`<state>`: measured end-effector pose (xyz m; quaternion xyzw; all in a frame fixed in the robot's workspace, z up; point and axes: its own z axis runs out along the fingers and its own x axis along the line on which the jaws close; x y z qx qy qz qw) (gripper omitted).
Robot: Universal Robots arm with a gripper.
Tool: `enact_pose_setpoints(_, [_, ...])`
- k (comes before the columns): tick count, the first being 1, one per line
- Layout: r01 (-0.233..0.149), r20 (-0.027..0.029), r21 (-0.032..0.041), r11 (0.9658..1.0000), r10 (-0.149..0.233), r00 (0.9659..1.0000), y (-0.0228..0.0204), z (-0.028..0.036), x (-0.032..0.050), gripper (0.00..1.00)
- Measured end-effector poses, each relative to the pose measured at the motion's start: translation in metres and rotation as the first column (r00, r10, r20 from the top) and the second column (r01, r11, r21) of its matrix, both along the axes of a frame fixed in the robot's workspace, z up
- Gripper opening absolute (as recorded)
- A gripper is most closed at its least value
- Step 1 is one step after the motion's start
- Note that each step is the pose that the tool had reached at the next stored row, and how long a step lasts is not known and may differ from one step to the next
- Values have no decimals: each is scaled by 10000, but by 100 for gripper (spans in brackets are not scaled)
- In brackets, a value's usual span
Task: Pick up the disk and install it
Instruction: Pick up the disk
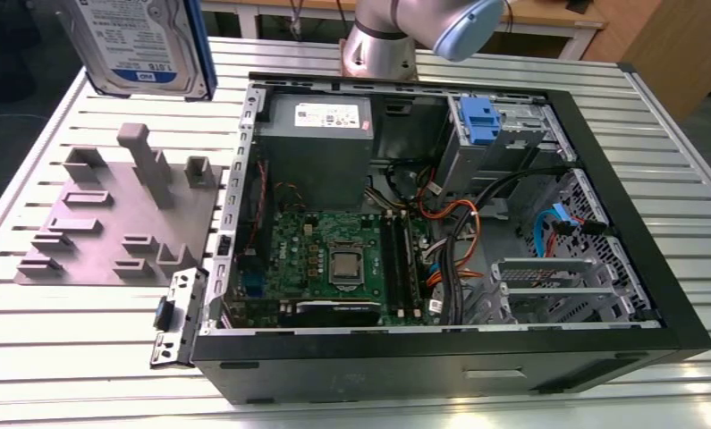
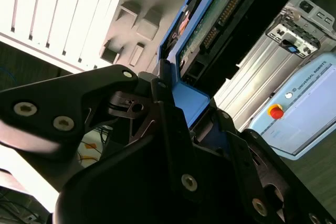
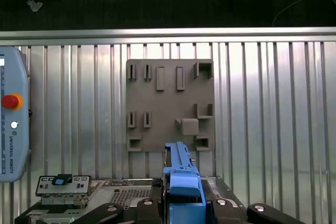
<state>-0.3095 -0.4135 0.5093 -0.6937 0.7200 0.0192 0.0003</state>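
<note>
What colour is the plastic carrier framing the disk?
Blue; the carrier shows best in the first wrist view.

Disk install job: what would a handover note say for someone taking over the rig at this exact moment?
State of the tool: shut on the disk, clamping its blue carrier.
Where: the disk hangs in the air near the grey fixture plate, to the exterior view's left of the open computer case.
Done: pickup; the disk is clear of the plate.
Left: installation; the disk is not yet inside the case.
</note>
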Motion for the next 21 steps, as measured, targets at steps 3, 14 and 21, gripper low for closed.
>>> enact_pose_setpoints(3, [1,1,1,10000,-1,10000,-62,-6,29,36])
enact_pose_setpoints(14, [0,1,0,10000,0,10000,-195,-19,268,36])
enact_pose_setpoints(21, [0,0,-15,10000,0,10000,-332,-23,305,36])
